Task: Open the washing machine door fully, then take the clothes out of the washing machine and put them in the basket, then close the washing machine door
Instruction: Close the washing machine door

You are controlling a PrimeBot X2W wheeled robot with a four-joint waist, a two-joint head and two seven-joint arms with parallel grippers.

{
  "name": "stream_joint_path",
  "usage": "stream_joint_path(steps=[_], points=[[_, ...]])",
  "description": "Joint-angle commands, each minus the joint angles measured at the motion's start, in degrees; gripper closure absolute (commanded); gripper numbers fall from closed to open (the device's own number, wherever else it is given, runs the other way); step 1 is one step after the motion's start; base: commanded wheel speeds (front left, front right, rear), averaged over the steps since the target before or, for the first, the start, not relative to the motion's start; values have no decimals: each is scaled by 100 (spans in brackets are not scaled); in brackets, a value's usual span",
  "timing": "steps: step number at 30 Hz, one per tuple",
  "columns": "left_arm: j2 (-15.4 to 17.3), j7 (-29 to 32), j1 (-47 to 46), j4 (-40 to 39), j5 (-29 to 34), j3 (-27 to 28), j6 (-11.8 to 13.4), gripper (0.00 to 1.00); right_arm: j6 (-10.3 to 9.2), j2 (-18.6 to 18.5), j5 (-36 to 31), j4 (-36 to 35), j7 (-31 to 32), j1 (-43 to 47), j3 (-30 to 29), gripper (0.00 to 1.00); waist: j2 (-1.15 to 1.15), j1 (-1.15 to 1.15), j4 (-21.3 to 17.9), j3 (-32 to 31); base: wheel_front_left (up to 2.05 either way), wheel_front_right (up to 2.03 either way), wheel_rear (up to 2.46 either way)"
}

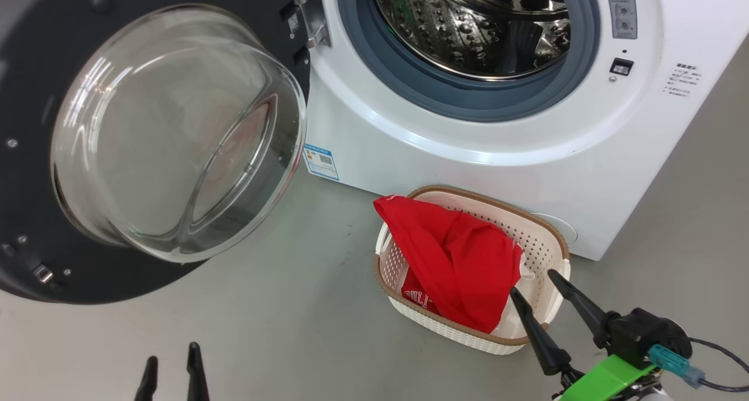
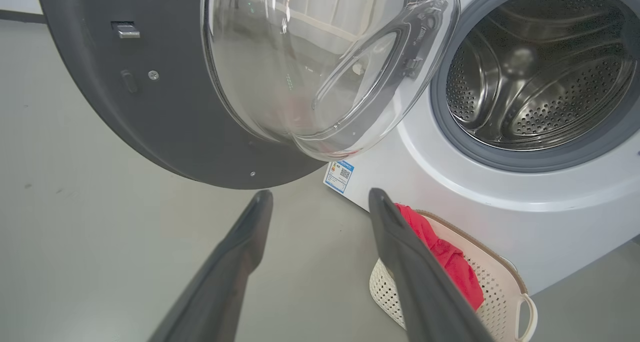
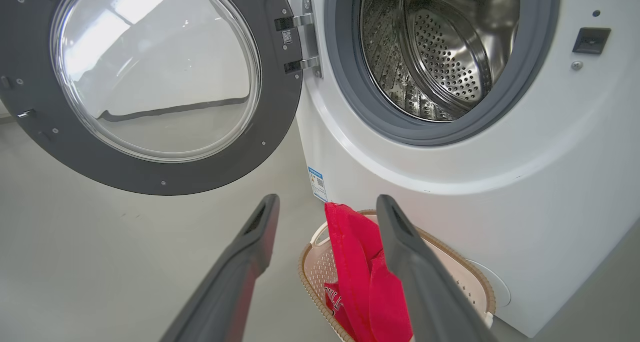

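Note:
The white washing machine [image 1: 468, 155] stands with its steel drum [image 1: 474, 26] bare inside. Its door [image 1: 35, 155], black-rimmed with a bulging glass window, hangs swung wide to the left, also seen as the door [image 3: 280, 132] in the right wrist view. Red clothes [image 1: 456, 260] lie heaped in the cream basket [image 1: 544, 231] on the floor before the machine. My right gripper [image 1: 535, 287] is open, its fingertips just over the basket's near right rim, nothing between them. My left gripper [image 1: 172, 354] is open at the lower left, below the door, holding nothing.
Grey floor [image 1: 281, 307] spreads between the door and the basket. A blue label [image 1: 320, 162] sits low on the machine's front. A cable [image 1: 720, 354] trails from my right wrist at the lower right.

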Motion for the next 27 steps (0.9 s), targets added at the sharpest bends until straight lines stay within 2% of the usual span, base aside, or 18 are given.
stream_joint_path(steps=[1,10,11,12,13,14,15,19,22,25,27], points=[[60,-28,-20,-192,-78,237,95,0,36,-83,84,-74,-36,-195,200,0,0,0,28,-8,0,0,0],[60,-28,21,-310,-114,249,151,0,36,-77,180,21,-36,-308,343,0,0,0,32,-23,0,0,0],[60,-28,0,-319,-136,252,130,23,36,-68,181,18,-36,-293,329,0,0,0,27,-23,0,0,0],[60,-28,-34,-342,-164,270,100,59,36,-56,179,15,-36,-275,310,0,0,0,24,-25,0,0,0],[60,-28,-34,-342,-164,270,100,59,36,-56,179,15,-36,-275,310,0,0,0,24,-25,0,0,0],[60,-28,-78,-384,-146,302,62,89,36,-45,178,12,-36,-255,289,0,0,0,20,-27,0,0,0],[60,-28,-140,-461,-120,368,30,100,36,-34,177,10,-36,-234,264,0,0,0,17,-30,0,0,0],[60,-28,-548,-1101,97,944,-122,100,36,23,157,-14,-36,-132,131,0,0,0,18,-14,0,0,0],[60,-28,-992,-1852,650,1536,-288,100,36,88,127,-38,-36,-65,29,0,0,0,27,10,0,0,0],[85,-28,-1535,-2410,1022,2223,-611,100,36,172,88,-67,-36,-5,-48,0,0,0,35,37,0,0,0],[256,-28,-1899,-2493,1179,2565,-812,100,36,222,64,-87,-36,20,-76,0,0,0,37,57,0,0,0]])
